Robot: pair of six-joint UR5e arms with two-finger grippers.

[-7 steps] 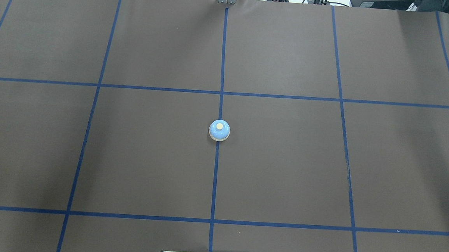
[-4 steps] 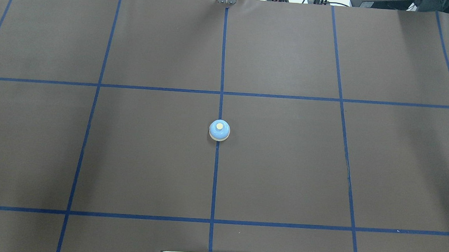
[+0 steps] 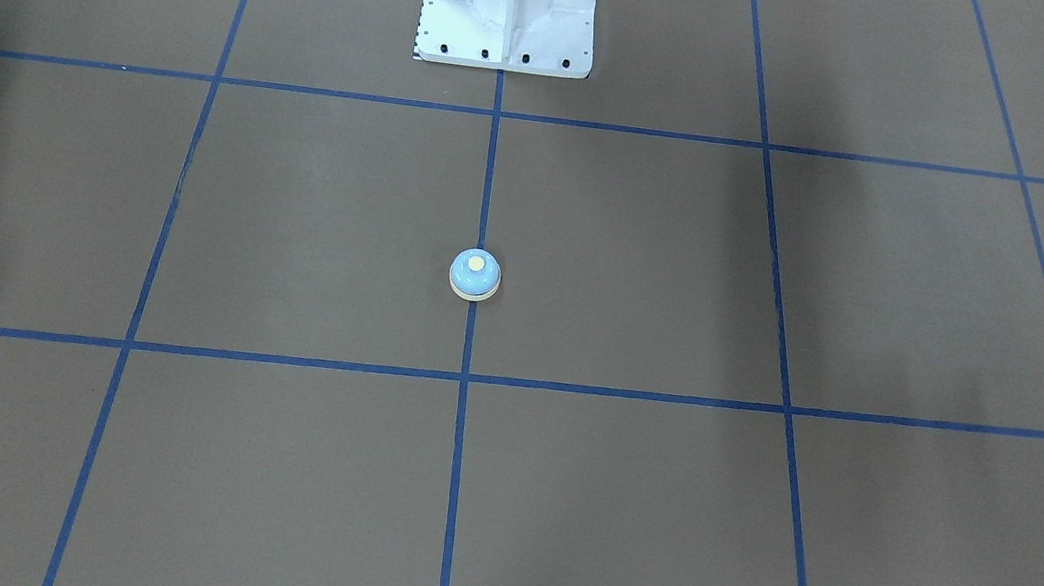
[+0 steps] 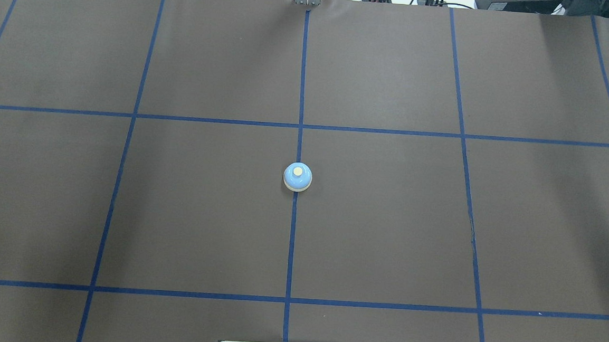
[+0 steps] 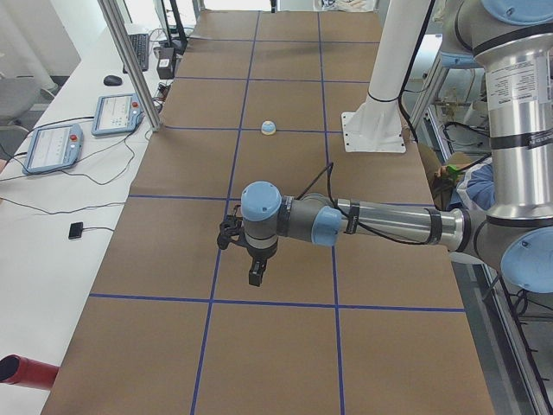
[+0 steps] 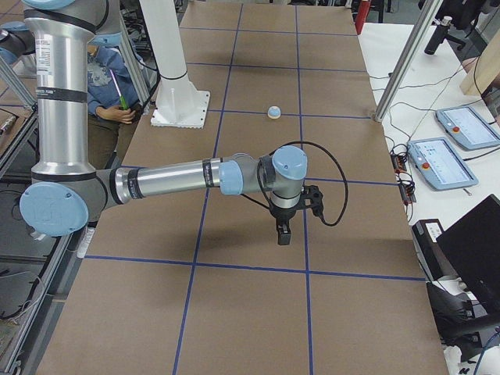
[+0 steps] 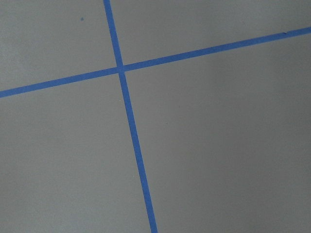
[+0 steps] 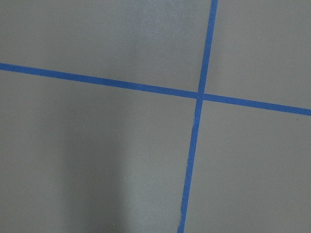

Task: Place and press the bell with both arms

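The small light-blue bell (image 4: 298, 177) with a cream button stands alone on the centre tape line of the brown mat; it also shows in the front view (image 3: 475, 275) and the side views (image 5: 269, 128) (image 6: 274, 112). The left gripper (image 5: 255, 272) hangs point-down above the mat, far from the bell toward the table's left end. The right gripper (image 6: 283, 234) hangs likewise toward the right end. I cannot tell whether either is open or shut. Both wrist views show only mat and blue tape.
The white bolted pedestal (image 3: 509, 9) stands behind the bell. Metal posts (image 5: 130, 60) and teach pendants (image 5: 52, 147) (image 6: 453, 160) line the far side tables. A seated person (image 6: 109, 86) is behind the robot.
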